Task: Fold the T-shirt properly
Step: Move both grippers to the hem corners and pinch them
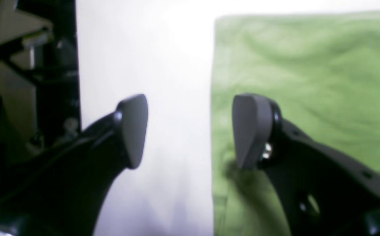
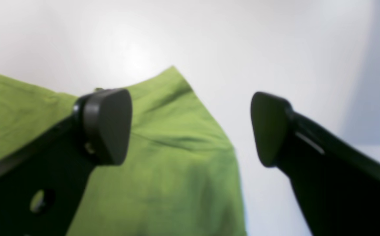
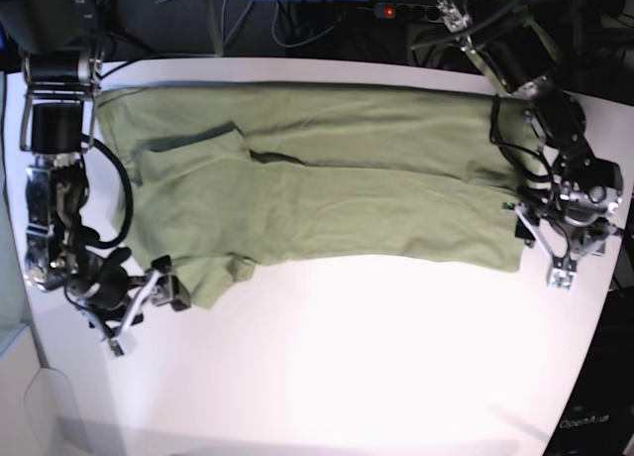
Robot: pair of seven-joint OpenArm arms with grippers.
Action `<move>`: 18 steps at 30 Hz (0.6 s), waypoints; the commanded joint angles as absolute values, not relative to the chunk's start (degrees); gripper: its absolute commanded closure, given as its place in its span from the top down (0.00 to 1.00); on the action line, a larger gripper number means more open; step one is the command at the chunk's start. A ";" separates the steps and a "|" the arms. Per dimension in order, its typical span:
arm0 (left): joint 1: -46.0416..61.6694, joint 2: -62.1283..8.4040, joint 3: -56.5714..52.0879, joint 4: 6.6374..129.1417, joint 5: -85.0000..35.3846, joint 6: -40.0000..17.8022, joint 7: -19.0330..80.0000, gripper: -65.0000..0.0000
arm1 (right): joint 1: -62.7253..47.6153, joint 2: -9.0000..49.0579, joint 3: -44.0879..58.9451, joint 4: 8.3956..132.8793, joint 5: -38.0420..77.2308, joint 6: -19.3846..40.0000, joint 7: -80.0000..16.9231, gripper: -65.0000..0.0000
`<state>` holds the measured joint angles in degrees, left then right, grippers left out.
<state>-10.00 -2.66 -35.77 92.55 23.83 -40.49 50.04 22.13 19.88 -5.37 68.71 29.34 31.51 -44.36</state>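
The olive-green T-shirt point(image 3: 327, 193) lies flat and wrinkled across the far half of the white table point(image 3: 347, 367), with one sleeve folded in at the upper left. My left gripper point(image 3: 561, 261) is open at the shirt's right edge. In the left wrist view it point(image 1: 193, 131) straddles that edge of the shirt point(image 1: 308, 82), one finger over cloth and one over table. My right gripper point(image 3: 134, 312) is open at the shirt's lower left corner. In the right wrist view it point(image 2: 188, 127) hovers over a corner of the shirt point(image 2: 170, 157). Both hold nothing.
Cables and a power strip point(image 3: 406, 10) lie behind the table's far edge. Black arm structure point(image 1: 29, 82) shows at the left of the left wrist view. The near half of the table is bare white surface, and its front left corner point(image 3: 59, 406) is close to the right arm.
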 commanded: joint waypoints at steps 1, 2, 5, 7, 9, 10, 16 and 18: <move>-11.82 -3.74 -35.91 92.26 23.96 -40.00 49.36 0.60 | 25.19 20.70 -6.55 67.30 29.76 31.69 -41.98 0.84; -12.62 -3.82 -35.91 90.95 23.96 -40.00 49.36 0.60 | 26.77 20.62 -8.31 64.31 29.76 31.69 -40.66 0.84; -14.20 -5.14 -36.88 88.22 23.96 -40.00 49.27 0.60 | 30.37 20.18 -12.97 55.78 29.76 31.69 -35.47 0.84; -14.99 -5.41 -37.32 87.69 24.04 -40.00 49.45 0.60 | 32.13 19.56 -16.48 50.86 29.76 31.69 -31.87 0.84; -15.16 -5.67 -37.93 87.60 24.04 -40.00 49.19 0.60 | 33.54 19.38 -18.86 46.64 29.76 31.69 -28.53 0.84; -15.16 -5.67 -37.93 87.34 24.04 -40.00 49.10 0.60 | 34.42 19.12 -19.56 44.53 29.76 31.69 -26.95 0.84; -14.81 -5.67 -37.85 87.08 24.04 -40.00 49.19 0.60 | 35.30 18.24 -22.11 36.53 29.76 31.69 -19.65 0.84; -14.73 -5.67 -37.85 87.08 24.04 -40.00 49.10 0.60 | 35.30 18.24 -23.16 34.86 29.76 31.69 -17.19 0.84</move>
<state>-13.61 -5.04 -37.95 86.21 24.45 -40.29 50.15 33.28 17.91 -23.40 34.02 28.93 31.55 -17.67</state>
